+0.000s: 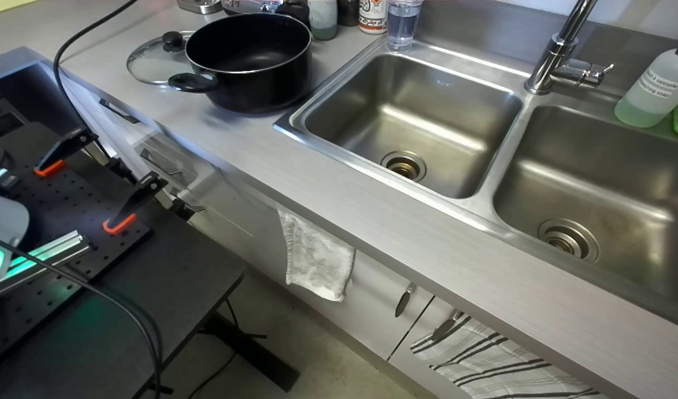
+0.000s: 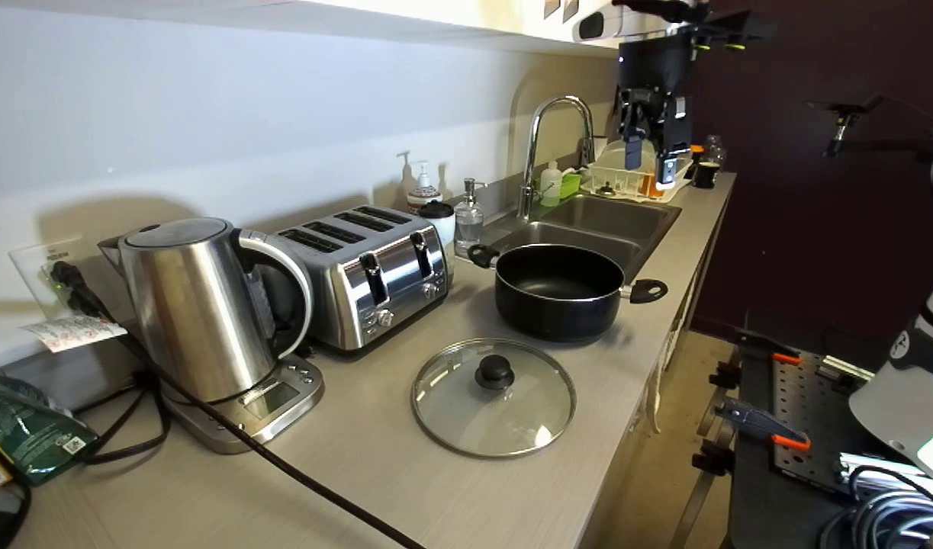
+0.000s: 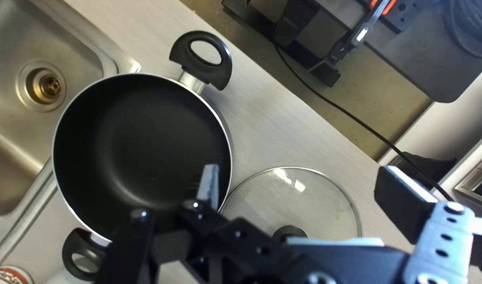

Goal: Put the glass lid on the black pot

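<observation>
The glass lid lies flat on the counter, knob up, beside the pot; it shows in both exterior views [image 1: 156,61] [image 2: 466,419] and in the wrist view [image 3: 311,197]. The pot partly covers it in an exterior view, and the gripper hides its lower part in the wrist view. The black pot stands uncovered and empty between lid and sink, in both exterior views [image 1: 255,91] [image 2: 558,314] and the wrist view [image 3: 146,134]. My gripper [image 2: 649,162] hangs high above the counter, open and empty. Its spread fingers [image 3: 306,190] frame the lid in the wrist view.
A steel toaster [image 2: 394,286] and kettle [image 2: 195,320] stand along the wall. A black cable [image 2: 298,476] crosses the counter near the lid. The double sink [image 1: 483,183] with its tall faucet [image 2: 538,141] lies beyond the pot. Bottles [image 2: 468,221] stand behind the pot.
</observation>
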Controlling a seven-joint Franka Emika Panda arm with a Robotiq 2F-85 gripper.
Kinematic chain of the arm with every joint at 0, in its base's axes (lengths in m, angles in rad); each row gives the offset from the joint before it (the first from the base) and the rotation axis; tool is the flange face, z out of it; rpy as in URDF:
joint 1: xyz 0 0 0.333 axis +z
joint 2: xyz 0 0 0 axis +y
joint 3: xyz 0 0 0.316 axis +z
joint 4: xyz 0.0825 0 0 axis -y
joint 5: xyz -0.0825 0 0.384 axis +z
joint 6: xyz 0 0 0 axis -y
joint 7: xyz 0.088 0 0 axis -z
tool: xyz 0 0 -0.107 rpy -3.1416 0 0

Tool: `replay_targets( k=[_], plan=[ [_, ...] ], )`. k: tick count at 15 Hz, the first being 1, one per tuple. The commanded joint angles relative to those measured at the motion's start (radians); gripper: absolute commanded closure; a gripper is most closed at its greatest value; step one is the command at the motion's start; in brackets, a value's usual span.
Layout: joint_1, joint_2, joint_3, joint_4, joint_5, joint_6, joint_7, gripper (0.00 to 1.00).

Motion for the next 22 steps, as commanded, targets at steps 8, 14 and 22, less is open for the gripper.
replay_targets(
  k=[8, 14, 22],
  plan=[
    [-0.001, 0.088, 0.023, 0.013, -0.039, 0.130, 0.017, 0.00],
    [0.032, 0.376, 0.097, 0.092, -0.133, 0.373, 0.005, 0.00],
    [0.033, 0.519, 0.113, 0.200, -0.171, 0.379, 0.003, 0.00]
  ],
)
